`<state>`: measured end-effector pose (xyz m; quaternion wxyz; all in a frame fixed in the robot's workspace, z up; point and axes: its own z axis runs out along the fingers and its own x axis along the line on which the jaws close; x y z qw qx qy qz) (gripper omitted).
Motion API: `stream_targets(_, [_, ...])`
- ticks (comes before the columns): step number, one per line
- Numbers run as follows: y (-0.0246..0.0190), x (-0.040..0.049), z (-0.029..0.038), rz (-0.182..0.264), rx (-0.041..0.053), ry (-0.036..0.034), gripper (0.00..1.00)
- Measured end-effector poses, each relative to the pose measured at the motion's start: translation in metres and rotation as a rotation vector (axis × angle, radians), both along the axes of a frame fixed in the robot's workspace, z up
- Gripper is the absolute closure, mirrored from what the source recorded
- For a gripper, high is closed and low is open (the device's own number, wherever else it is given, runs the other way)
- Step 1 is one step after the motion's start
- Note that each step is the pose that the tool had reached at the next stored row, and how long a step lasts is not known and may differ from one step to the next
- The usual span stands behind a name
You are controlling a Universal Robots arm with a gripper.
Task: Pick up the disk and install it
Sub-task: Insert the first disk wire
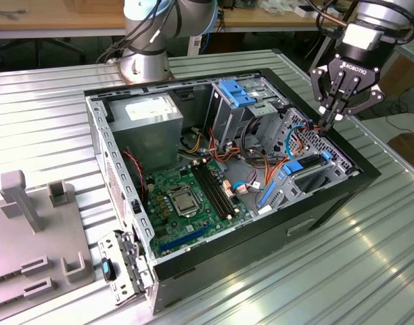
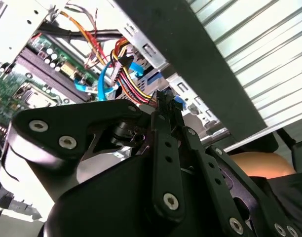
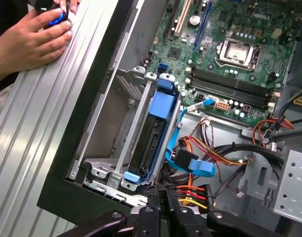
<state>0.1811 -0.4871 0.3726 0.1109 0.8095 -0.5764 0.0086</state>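
The disk [image 3: 150, 140], with its blue plastic frame [image 3: 162, 104], stands on edge inside the metal bay at the case wall, and a blue data cable loops loose beside it. In the exterior view the disk [image 1: 294, 166] sits low in the bay at the case's right end. My gripper [image 1: 327, 122] hangs just above that end with its fingers shut. In both wrist views the gripper's tips [image 3: 162, 196] [image 2: 166, 101] press together at the black connector of the red, yellow and black wire bundle [image 3: 193, 193], next to the disk's end.
The open computer case [image 1: 329, 203] lies on a ribbed metal table. Inside are the green motherboard [image 1: 187, 196], a grey power supply [image 1: 149, 116] and a drive cage with blue clips [image 1: 242, 95]. A person's hand [image 3: 32, 42] rests beside the case. Grey fixtures [image 1: 31, 223] stand at the exterior view's left.
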Motion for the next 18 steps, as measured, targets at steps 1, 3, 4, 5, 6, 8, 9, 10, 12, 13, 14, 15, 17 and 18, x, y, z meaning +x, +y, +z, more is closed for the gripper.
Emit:
stream_targets(1, [0.0, -0.0003, 0.0003, 0.0, 0.0001, -0.0115, 0.83])
stream_targets(3, [-0.0004, -0.0005, 0.0007, 0.0, 0.0, -0.0239, 0.83])
stream_targets(4, [-0.0029, -0.0005, 0.0007, 0.0, 0.0001, -0.0287, 0.83])
stream_targets(5, [-0.0047, -0.0005, 0.0006, 0.0, 0.0003, -0.03, 0.83])
stream_targets(6, [-0.0066, -0.0004, 0.0007, 0.0, 0.0005, -0.031, 0.83])
stream_targets(8, [-0.0108, -0.0005, 0.0007, 0.0, 0.0011, -0.0343, 0.83])
stream_targets(9, [-0.0123, -0.0005, 0.0007, 0.0, 0.0013, -0.0354, 0.83])
stream_targets(10, [-0.0139, -0.0005, 0.0007, 0.0, 0.0025, -0.0374, 0.83])
stream_targets(12, [-0.0161, -0.0005, 0.0007, 0.0, 0.021, -0.0431, 0.83])
stream_targets(13, [-0.0173, -0.0005, 0.0006, -0.001, 0.0336, -0.0458, 0.83])
stream_targets(14, [-0.0189, -0.0006, 0.0007, -0.001, 0.0589, -0.0524, 0.83])
stream_targets(15, [-0.02, -0.0006, 0.0006, -0.001, 0.0676, -0.0555, 0.83])
stream_targets(17, [-0.0227, -0.0006, 0.0006, -0.001, 0.0689, -0.0583, 0.83])
stream_targets(18, [-0.0243, -0.0006, 0.0007, -0.001, 0.0689, -0.0591, 0.83])
